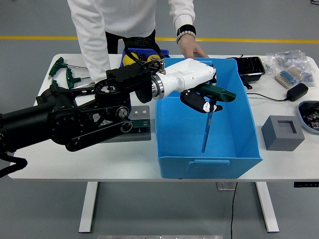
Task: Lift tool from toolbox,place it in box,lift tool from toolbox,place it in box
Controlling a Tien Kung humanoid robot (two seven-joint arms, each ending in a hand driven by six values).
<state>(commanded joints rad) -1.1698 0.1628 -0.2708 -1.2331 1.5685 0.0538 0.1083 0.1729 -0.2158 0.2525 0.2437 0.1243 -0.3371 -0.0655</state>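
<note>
Looking down from the head view, the left hand (pixel 202 99) is reaching in from the counter's left side, right over the big blue box (pixel 208 119) that sits mid-counter toward the front edge. Its fingers (pixel 198 103) are curled tight around the green handle of a T-handle tool (pixel 209 117). The tool's thin shaft hangs straight down inside the box, tip low near the box floor; can't tell if it's actually touching.

The gray toolbox (pixel 141 119), really more of a tool stand, is mostly hidden behind the black arm, just left of the box. You can only make out its right end with a couple of holes.

Over at the back left corner of the counter a few spare green T-handle wrenches (pixel 67 74) are lying flat. A small dark-blue bin (pixel 144 54) with something yellow in it sits at the back edge, behind the arm.

A person in a white long-sleeve top stands at the far side. One of their hands (pixel 192 49) rests on the counter just behind the box's back wall, holding nothing.

Right side of the counter has a gray block (pixel 282 132) with a square recess, plus a black power adapter (pixel 297 91) near the back right corner.
</note>
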